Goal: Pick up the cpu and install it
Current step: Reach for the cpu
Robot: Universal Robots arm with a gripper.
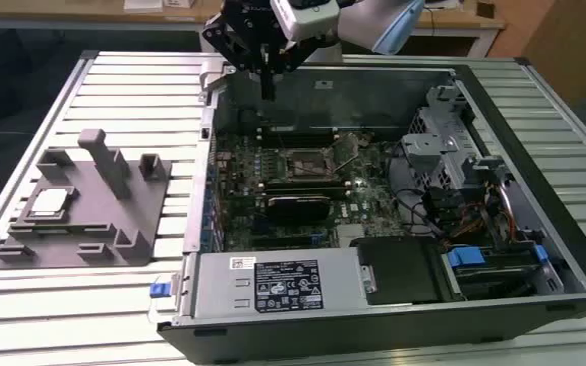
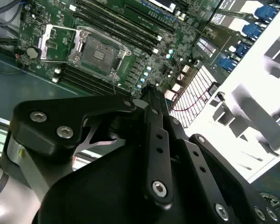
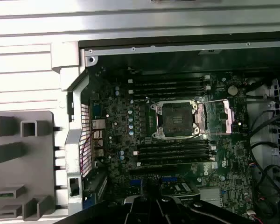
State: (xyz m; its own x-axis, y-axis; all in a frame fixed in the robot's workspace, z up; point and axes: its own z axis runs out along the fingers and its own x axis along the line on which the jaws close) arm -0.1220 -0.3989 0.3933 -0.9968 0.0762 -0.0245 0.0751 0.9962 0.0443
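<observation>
1. Gripper (image 1: 268, 90) hanging high over the motherboard in the open computer case (image 1: 537, 252), tips pointed straight down. Jaws seemingly pressed together, with nothing between them.
2. Cpu (image 1: 51, 200) well apart from the gripper, lying on the grey tray (image 1: 140, 221) at the exterior view's left, outside the case.
3. Seated flat in a shallow framed recess of the tray, probably to keep it square and located for a clean pick.
4. Pale metal top facing up. Near-square outline, so no real long axis; edges roughly parallel to the tray's sides.
5. Socket (image 3: 177, 119) on the motherboard (image 3: 116, 154) empty, load plate (image 3: 228, 116) swung open beside it, likely so as to receive the chip.
</observation>
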